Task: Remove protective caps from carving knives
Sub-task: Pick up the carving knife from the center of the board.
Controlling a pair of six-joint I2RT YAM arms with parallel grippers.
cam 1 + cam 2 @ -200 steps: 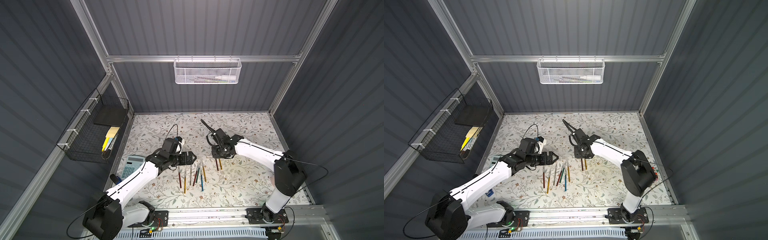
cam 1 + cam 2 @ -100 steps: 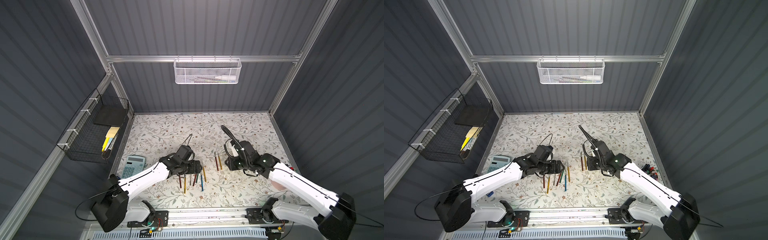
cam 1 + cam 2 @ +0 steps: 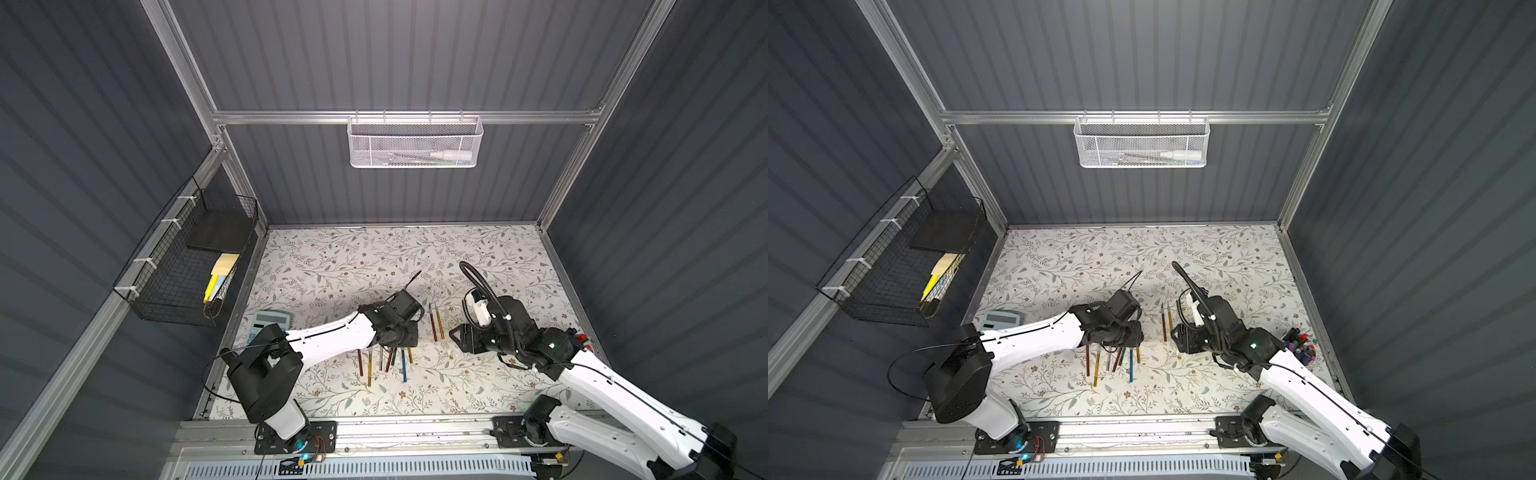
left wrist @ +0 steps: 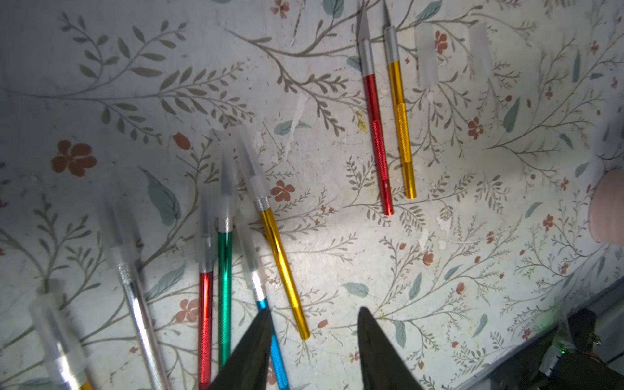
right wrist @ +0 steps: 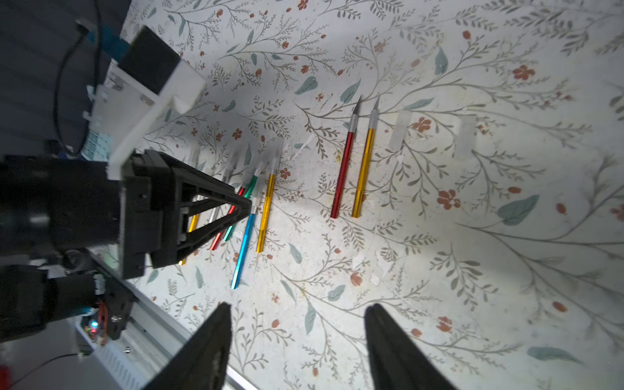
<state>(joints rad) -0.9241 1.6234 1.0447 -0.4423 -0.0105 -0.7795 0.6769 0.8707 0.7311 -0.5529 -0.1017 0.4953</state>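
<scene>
Clear caps (image 4: 427,57) lie at 3 o'clock of two bared knives (image 4: 376,128); right tool (image 5: 300,305) just sprang wide, empty, so my half-open, empty left tool (image 4: 314,310) seeks capped knives (image 4: 224,270).

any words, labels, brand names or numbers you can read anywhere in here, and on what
No text can be read anywhere.
calculator: keys and display too small in both top views, blurred in the right wrist view.
white bottle in the white mesh basket: any label too small.
carving knives: no print visible on the handles.
</scene>
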